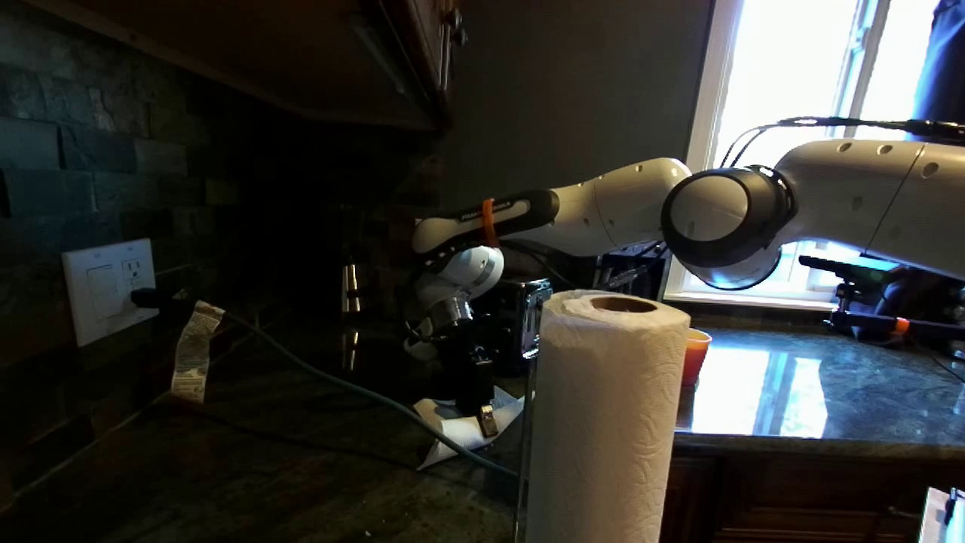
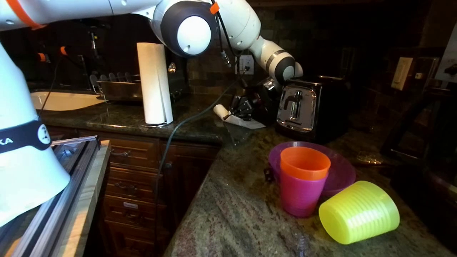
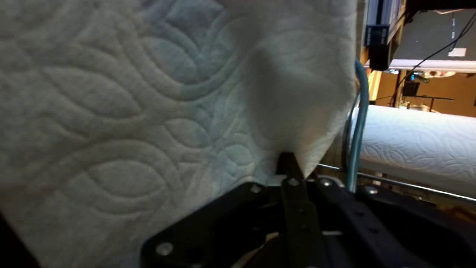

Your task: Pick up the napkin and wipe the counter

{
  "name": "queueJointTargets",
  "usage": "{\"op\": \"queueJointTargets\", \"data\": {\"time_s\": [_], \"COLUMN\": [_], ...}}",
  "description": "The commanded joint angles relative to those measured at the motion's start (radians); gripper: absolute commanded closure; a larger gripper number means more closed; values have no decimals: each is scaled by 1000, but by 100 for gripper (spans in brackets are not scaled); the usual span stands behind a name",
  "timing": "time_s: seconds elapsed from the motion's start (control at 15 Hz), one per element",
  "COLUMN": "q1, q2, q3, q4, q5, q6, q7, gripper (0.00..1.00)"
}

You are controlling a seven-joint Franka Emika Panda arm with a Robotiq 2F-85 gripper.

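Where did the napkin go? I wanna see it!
In an exterior view, the napkin is pinched in the jaws at the counter, between the paper towel roll on its left and the toaster on its right.

On the Franka arm (image 1: pixel 611 207), a black panel (image 1: pixel 539 207) begins “FRAN”; its base band (image 2: pixel 22 137) shows “KA”; the cord tag (image 1: pixel 196 353) is illegible.

The white napkin (image 2: pixel 243 122) lies curled on the dark counter (image 2: pixel 228 203).
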Motion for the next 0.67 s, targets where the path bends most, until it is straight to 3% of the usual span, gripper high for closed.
{"op": "queueJointTargets", "data": {"time_s": [0.0, 0.33, 0.6], "q1": [-26, -19, -5], "q2": [24, 28, -27], "q3": [-21, -31, -29], "q4": [-30, -32, -33], "q5": [1, -7, -16], "q6": [-70, -146, -86], "q7": [36, 60, 54], "gripper": [100, 100, 100]}}
